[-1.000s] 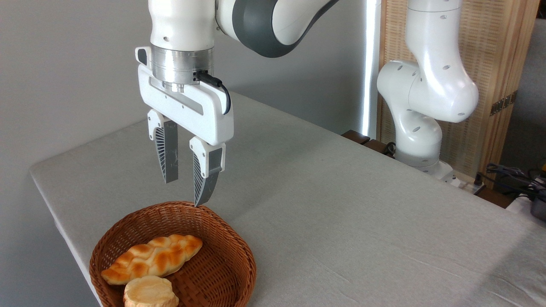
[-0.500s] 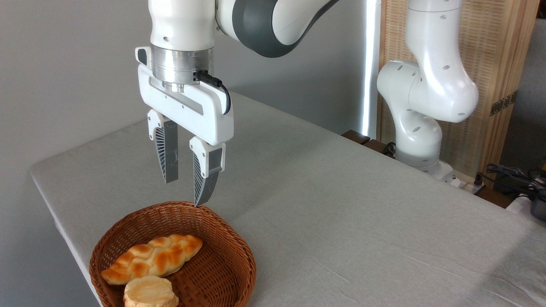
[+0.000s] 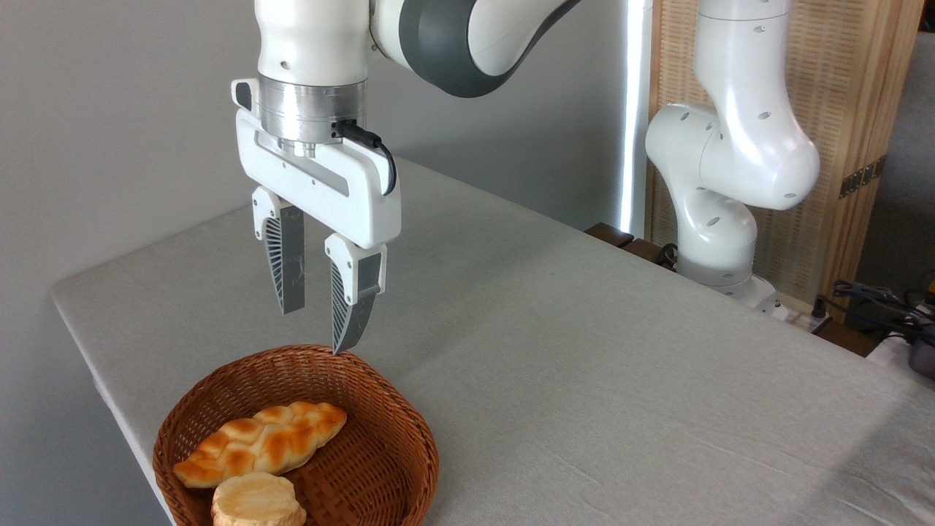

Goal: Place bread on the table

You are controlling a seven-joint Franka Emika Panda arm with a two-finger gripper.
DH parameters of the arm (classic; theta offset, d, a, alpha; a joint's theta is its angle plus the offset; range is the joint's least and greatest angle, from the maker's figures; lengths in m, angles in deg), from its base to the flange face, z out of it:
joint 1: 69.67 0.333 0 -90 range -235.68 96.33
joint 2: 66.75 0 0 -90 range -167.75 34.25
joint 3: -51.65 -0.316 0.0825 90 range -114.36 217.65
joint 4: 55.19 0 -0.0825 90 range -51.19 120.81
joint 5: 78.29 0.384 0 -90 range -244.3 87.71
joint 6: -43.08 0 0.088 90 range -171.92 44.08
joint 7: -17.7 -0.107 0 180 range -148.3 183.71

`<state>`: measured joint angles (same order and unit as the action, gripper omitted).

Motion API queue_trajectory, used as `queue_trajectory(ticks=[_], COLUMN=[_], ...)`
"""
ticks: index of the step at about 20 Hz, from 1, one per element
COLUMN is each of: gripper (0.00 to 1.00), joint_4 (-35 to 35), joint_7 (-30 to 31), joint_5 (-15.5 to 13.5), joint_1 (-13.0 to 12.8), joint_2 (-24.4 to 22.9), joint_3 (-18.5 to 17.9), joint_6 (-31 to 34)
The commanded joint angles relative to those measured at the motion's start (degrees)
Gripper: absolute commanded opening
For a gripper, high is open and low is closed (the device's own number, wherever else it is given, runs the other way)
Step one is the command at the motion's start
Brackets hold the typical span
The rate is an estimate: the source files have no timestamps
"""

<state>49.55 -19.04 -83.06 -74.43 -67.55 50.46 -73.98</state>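
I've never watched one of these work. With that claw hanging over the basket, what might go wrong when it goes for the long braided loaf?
The round bun lies right against the bread, so the open claw might nudge or grab it instead. The basket has tall woven sides; a finger could catch the rim and drag or tip it. It also sits near the edge of the table, so a shove might push it off.

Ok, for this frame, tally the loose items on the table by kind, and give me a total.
Braided loaf: 1, the bread, lying in the basket.
Round bun: 1, the pale bun, in front of the loaf.
Wicker basket: 1, the basket, on the table.
Total: 3.
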Motion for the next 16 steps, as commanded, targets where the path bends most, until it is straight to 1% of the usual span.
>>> queue_trajectory(ticks=[1,4,9,12,16], gripper=[1.00,1.00,1.00,1.00,1.00], joint_4=[-0.9,-0.8,-0.5,0.7,4.9], joint_7=[0.4,0.3,-0.3,-1.0,-1.1], joint_5=[-0.8,-0.2,-0.2,-0.2,-0.2], joint_1=[0.4,0.4,0.1,0.1,0.0], joint_2=[0.0,0.7,1.3,1.4,3.1], joint_3=[-0.2,-0.3,0.2,0.3,0.4], joint_6=[0.9,0.5,-0.3,-3.1,-12.0])
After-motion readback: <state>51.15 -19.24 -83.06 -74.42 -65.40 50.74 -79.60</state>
